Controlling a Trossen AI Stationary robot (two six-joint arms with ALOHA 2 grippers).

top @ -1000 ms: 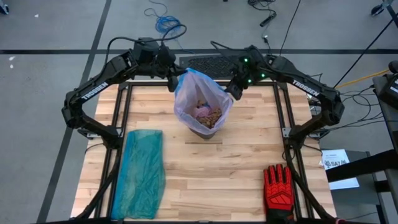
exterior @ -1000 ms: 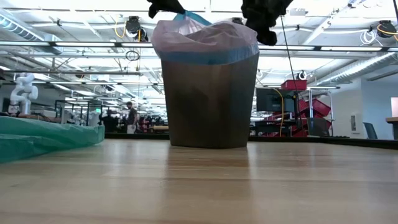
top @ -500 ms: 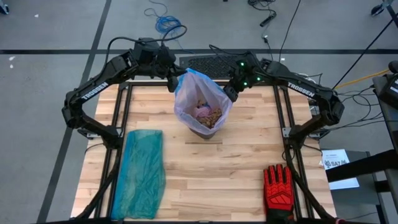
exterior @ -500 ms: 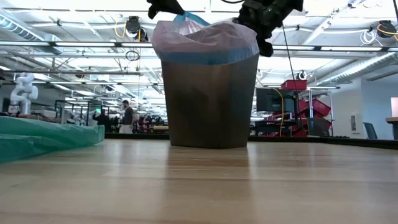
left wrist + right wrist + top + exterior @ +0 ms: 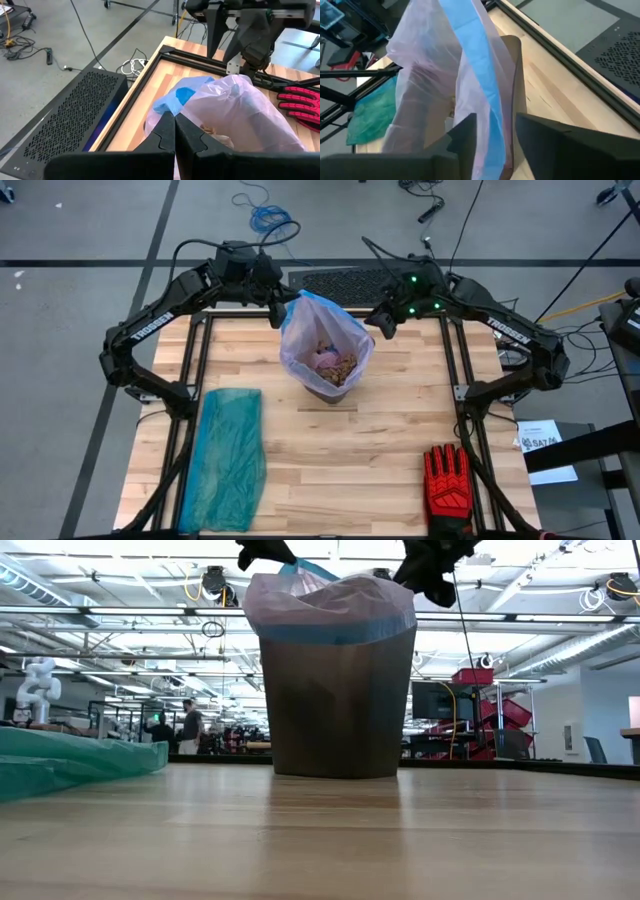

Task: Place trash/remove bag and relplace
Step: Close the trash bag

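A dark brown bin (image 5: 338, 705) stands at the table's far middle, lined with the pinkish-lavender bag (image 5: 300, 345). The bag's blue drawstring rim (image 5: 335, 632) is folded over the bin's top. Brown paper wads of trash (image 5: 338, 366) lie inside the bag. My left gripper (image 5: 280, 312) is at the bag's far-left rim, shut on it. My right gripper (image 5: 384, 330) is open at the bag's right side. In the right wrist view its fingers (image 5: 465, 137) stand on either side of the blue rim (image 5: 487, 95) without plainly touching it. My left gripper pinches the bag's blue rim (image 5: 172, 102) at its far-left side between both fingers. It comes slanting down from the far-left. That part of the rim is pulled up into a peak (image 5: 305, 568) above the bin's top. The rest of the bag stays in the bin.
A translucent teal-green bag (image 5: 232, 460) lies flat along the table's near left. A red-and-black glove (image 5: 447, 485) lies at the near right corner. Bare wood (image 5: 350, 460) stretches from the bin to the near edge. A black frame borders the table.
My right gripper first moved in against the bag's right rim, then drew back toward the table's right edge and slightly up. My left gripper and the bag's raised peak stayed where they were.
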